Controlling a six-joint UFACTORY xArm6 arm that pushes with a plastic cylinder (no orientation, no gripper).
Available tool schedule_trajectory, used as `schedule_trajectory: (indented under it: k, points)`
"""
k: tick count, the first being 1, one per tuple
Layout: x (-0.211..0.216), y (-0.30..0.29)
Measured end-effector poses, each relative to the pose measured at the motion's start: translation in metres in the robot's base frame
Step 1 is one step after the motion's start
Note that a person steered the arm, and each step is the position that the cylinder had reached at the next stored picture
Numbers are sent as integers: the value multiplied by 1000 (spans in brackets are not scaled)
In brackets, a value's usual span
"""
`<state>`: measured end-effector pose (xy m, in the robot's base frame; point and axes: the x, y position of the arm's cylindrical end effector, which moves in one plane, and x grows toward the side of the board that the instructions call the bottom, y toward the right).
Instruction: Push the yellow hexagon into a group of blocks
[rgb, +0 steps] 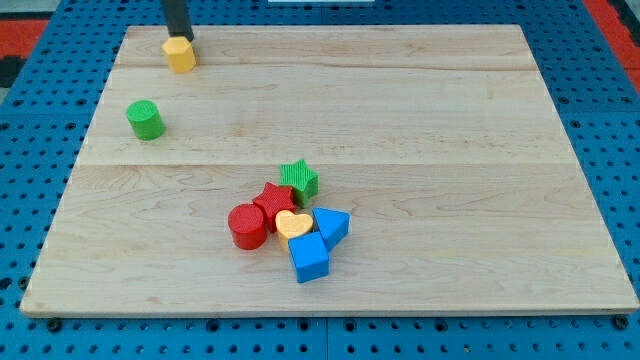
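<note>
Tool-wise, my tip (179, 38) is touching the yellow hexagon (180, 54) at the desk's (450, 120) top-left – just a rod, no jaws. Green cylinder (145, 120) sits nearby – the cluster's well apart

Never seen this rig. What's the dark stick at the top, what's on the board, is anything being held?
There is one camera view, looking down at an angle on a wooden board that lies on a blue pegboard. The dark stick is the end of a robot arm: a plain rod with no pincer, so nothing is held. It only pushes blocks by sliding. My tip sits right at the top edge of the yellow hexagon, near the view's top left. A green cylinder stands alone below it. Lower centre is a cluster: green star, red star, red cylinder, yellow heart, blue triangle and blue cube.
</note>
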<state>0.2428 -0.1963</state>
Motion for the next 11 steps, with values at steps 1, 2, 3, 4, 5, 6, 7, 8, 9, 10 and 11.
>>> schedule_trajectory:
  k: [1,2,3,4,5,6,7,8,9,10,11]
  points:
    - [43,13]
    - [75,16]
    - [50,6]
    - [90,4]
    - [99,2]
    - [109,-13]
    - [145,19]
    - [172,78]
    - [220,110]
    - [204,115]
    - [125,76]
